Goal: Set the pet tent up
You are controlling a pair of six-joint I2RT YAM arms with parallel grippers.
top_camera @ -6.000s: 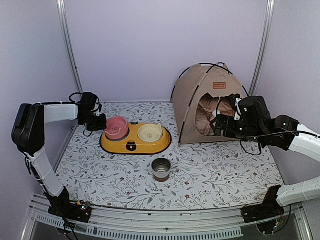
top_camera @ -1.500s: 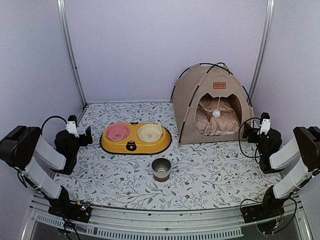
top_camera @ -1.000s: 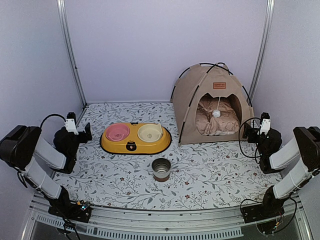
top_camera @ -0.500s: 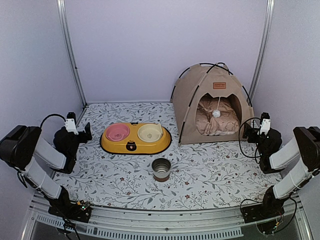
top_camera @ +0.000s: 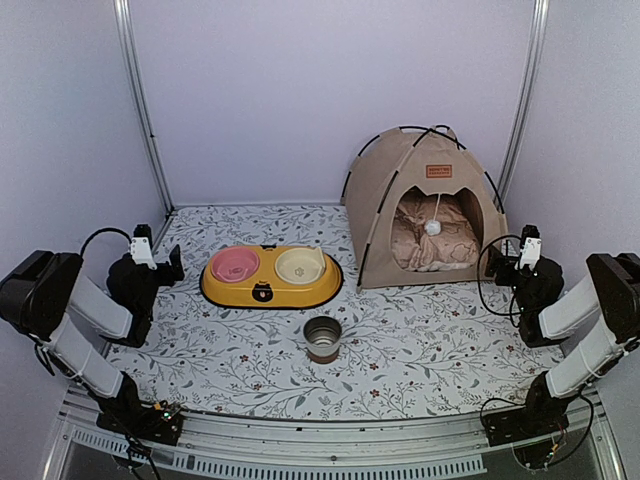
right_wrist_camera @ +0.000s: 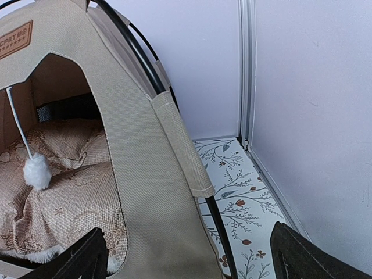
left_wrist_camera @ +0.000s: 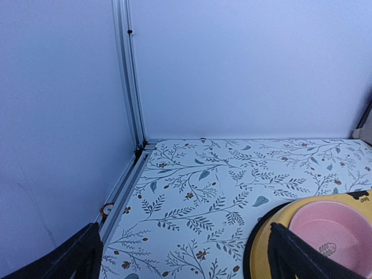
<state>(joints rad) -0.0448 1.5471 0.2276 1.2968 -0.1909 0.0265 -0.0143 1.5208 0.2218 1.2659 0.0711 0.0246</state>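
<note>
Both arms have pulled back since six seconds ago, away from the tent and the bowls. They now sit folded at the lower left and lower right of the overhead view. My left gripper (top_camera: pixel 172 265) and right gripper (top_camera: pixel 500 265) both gape wide and hold nothing.

The pet tent (top_camera: pixel 425 205) stands upright in the upper right, by the back wall on the floral mat (top_camera: pixel 420 350). It is a dome of coarse tan canvas with thin black crossed poles (top_camera: pixel 400 130). A fluffy white pom-pom (top_camera: pixel 433 228) hangs on a string over a quilted pinkish cushion (top_camera: pixel 430 245).

I judge the tent light and springy. If I reach in again, a finger could snag a pole or the string and tip it. A glossy yellow feeder (top_camera: pixel 270 290) sits mid-frame.
</note>
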